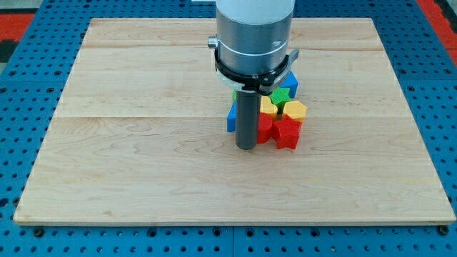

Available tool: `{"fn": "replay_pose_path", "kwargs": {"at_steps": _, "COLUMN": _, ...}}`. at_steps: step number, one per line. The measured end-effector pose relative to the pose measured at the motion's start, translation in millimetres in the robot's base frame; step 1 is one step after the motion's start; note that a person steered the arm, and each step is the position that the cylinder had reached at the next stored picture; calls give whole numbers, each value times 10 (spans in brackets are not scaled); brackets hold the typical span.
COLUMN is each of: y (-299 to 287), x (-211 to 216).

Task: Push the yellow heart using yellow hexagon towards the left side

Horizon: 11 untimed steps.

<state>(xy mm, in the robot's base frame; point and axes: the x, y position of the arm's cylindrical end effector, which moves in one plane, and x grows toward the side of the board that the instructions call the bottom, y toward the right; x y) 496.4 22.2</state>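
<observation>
The blocks sit in one tight cluster just right of the board's middle. A yellow hexagon [294,109] is at the cluster's right side, close to a yellow block [268,106] to its left that may be the yellow heart, partly hidden by the rod. My tip [247,146] stands at the cluster's lower left edge, right beside a red block [265,128] and a blue block [231,118]. A red star-shaped block [288,133] lies below the hexagon. A green block [280,95] and a blue block [290,81] are above.
The arm's grey cylinder [254,36] hangs over the cluster's top and hides part of it. The wooden board [143,143] lies on a blue pegboard surface [21,107].
</observation>
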Motion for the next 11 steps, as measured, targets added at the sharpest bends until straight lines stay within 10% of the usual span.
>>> {"fn": "replay_pose_path", "kwargs": {"at_steps": 5, "y": 1438, "x": 145}}
{"fn": "replay_pose_path", "kwargs": {"at_steps": 7, "y": 869, "x": -801}}
{"fn": "replay_pose_path", "kwargs": {"at_steps": 11, "y": 418, "x": -687}}
